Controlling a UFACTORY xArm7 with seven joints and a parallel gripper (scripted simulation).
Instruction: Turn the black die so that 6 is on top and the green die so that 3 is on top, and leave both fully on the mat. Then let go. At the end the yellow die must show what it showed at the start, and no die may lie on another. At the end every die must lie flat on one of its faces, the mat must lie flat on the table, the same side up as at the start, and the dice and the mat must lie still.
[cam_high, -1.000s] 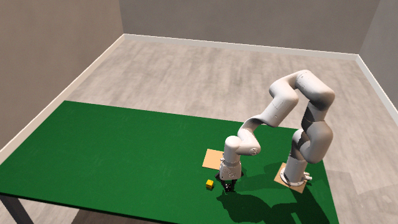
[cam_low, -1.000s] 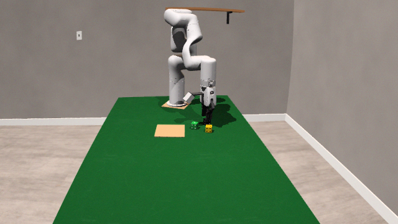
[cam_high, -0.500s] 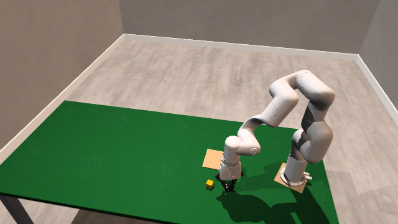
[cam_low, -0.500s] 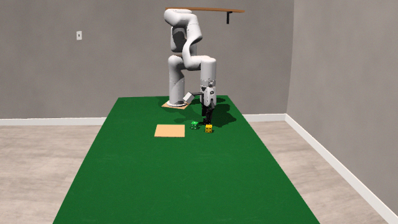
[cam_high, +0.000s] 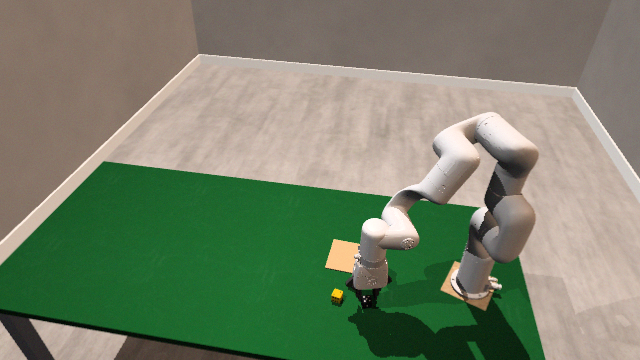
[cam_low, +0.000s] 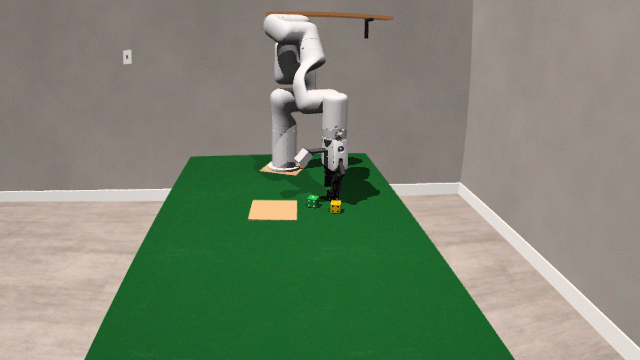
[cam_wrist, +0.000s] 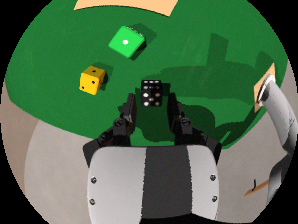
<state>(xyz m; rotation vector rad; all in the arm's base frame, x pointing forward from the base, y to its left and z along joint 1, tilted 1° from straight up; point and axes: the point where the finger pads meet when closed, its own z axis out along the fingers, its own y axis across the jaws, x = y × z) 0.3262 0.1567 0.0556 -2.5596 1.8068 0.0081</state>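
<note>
Green desk (cam_high: 200, 250) (cam_low: 300, 300) (cam_wrist: 50, 50), toward base-end edge: end effector (cam_high: 367, 298) (cam_low: 333, 196) (cam_wrist: 151, 101) part-spread astride black die (cam_high: 368, 302) (cam_wrist: 151, 93), ungripped, likely aligned for turning.

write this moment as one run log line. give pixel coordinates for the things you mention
fingers part-open | black die (cam_wrist: 151, 93) between them, not gripped | green die (cam_low: 312, 201) (cam_wrist: 127, 42) and yellow die (cam_high: 337, 296) (cam_low: 335, 207) (cam_wrist: 92, 80) off mat (cam_high: 342, 256) (cam_low: 273, 210) (cam_wrist: 125, 5)

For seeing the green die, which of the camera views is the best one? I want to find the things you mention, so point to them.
The wrist view: the green die (cam_low: 312, 202) (cam_wrist: 127, 42) looks largest there, with one white pip on its broad upper face. The exterior view shows it small, between the mat (cam_high: 341, 256) (cam_low: 273, 210) (cam_wrist: 127, 4) and the yellow die (cam_high: 337, 296) (cam_low: 335, 207) (cam_wrist: 92, 81). In the top view I cannot see it.
</note>
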